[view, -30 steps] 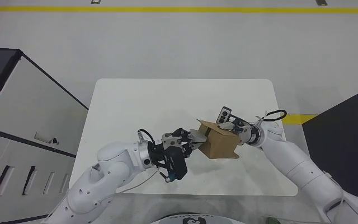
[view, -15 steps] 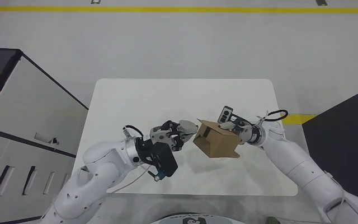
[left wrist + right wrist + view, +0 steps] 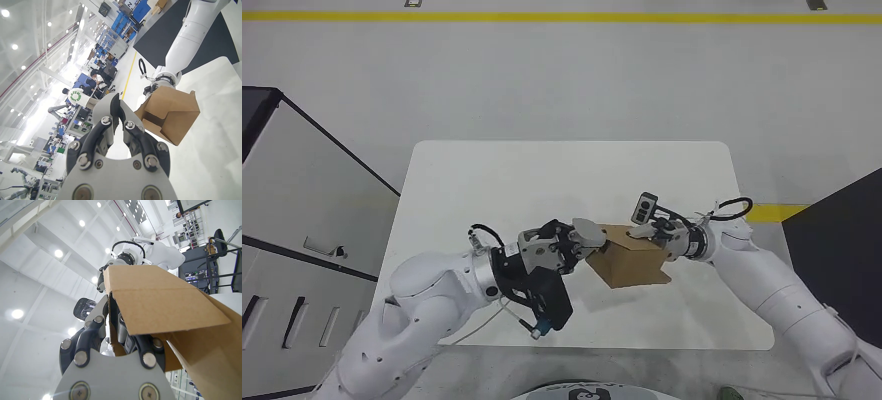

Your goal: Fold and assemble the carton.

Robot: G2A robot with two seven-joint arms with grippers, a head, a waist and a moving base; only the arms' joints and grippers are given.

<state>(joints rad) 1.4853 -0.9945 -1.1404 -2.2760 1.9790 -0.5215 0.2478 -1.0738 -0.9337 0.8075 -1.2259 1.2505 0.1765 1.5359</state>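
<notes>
A brown carton [image 3: 634,264] is held up above the white table [image 3: 542,180], right of the middle. My right gripper [image 3: 655,233] is shut on a flap at the carton's right end; in the right wrist view the cardboard wall [image 3: 160,302] passes between that gripper's [image 3: 113,313] fingers. My left gripper [image 3: 589,237] is shut and holds nothing. Its tips sit against the carton's left end, where folded flaps [image 3: 155,121] show beside the gripper [image 3: 116,103].
The far half and the left part of the table are bare. A light grey cabinet [image 3: 262,120] stands left of the table. A black mat [image 3: 842,230] lies on the floor to the right. The carton is a little right of the table's middle.
My left gripper drew back to the left, then returned against the carton's left end. That end is still partly open. The carton turned slightly.
</notes>
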